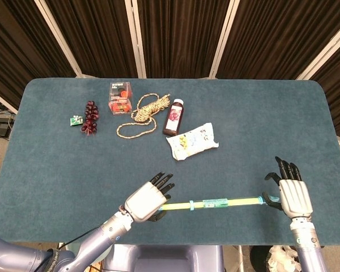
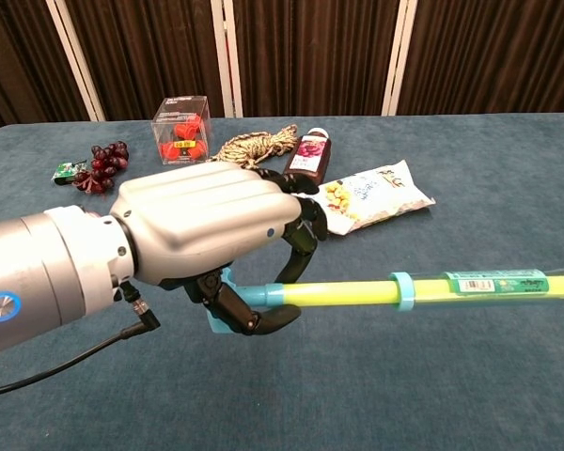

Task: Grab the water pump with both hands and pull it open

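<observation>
The water pump (image 1: 215, 202) is a long yellow-green tube with a light-blue handle end and a blue tip. It lies crosswise near the table's front edge. My left hand (image 1: 147, 201) grips its handle end; in the chest view the left hand (image 2: 197, 235) has its fingers curled around the blue handle (image 2: 240, 303), and the tube (image 2: 404, 290) runs off to the right, held above the cloth. My right hand (image 1: 288, 192) is at the tip end. Its fingers are spread and the tip reaches in between thumb and palm. The chest view does not show the right hand.
At the back of the blue table (image 1: 56, 158) lie a snack packet (image 1: 192, 141), a dark bottle (image 1: 174, 117), a coil of rope (image 1: 143, 113), a clear box with red contents (image 1: 119, 97), dark grapes (image 1: 90, 117) and a small green packet (image 1: 75, 119).
</observation>
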Robot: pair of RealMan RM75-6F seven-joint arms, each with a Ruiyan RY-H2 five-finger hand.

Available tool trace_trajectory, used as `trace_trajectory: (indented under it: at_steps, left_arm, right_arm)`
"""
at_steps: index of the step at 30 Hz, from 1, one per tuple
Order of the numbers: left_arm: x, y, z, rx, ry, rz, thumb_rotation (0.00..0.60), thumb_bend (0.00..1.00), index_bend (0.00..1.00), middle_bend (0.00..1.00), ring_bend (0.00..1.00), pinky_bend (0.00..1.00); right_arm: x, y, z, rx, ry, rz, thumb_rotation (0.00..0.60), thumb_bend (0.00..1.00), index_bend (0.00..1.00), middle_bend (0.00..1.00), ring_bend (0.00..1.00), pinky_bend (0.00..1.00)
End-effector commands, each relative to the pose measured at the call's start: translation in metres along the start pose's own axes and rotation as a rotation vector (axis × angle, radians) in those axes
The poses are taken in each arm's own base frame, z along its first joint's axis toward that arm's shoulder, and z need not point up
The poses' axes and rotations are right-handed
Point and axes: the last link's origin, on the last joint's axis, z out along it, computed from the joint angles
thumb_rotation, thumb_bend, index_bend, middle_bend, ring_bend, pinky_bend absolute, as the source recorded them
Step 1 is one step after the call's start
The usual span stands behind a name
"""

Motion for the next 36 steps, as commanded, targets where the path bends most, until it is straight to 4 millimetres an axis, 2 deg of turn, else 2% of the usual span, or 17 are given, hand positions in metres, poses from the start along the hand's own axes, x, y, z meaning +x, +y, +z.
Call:
trace_trajectory:
  at_steps: [1, 12, 36]
  left_arm:
    - [0.0012, 0.0002, 0.0004, 0.001, 0.0, 0.004, 0.6, 0.44, 0.62, 0.19, 0.02, 0.11]
    - [-0.0016, -0.0051, 0.0018, 0.029, -0.004, 0.025, 0.6, 0.45, 0.62, 0.19, 0.02, 0.11]
    - [0.0043, -0.0074, 0.0032, 0.038, 0.015, 0.04, 0.6, 0.45, 0.62, 0.19, 0.02, 0.11]
  right_arm:
    - [0.0, -0.0006, -0.0001, -0.001, 0.001, 0.001, 0.6, 0.35, 0.42, 0.03, 0.0, 0.0]
    - [0.0059, -0.0051, -0.0011, 0.01, 0.016, 0.013, 0.6, 0.35, 0.42, 0.03, 0.0, 0.0]
    - [0.0033, -0.003, -0.0062, 0.004, -0.005, -0.003, 0.6, 0.36, 0.41, 0.03, 0.0, 0.0]
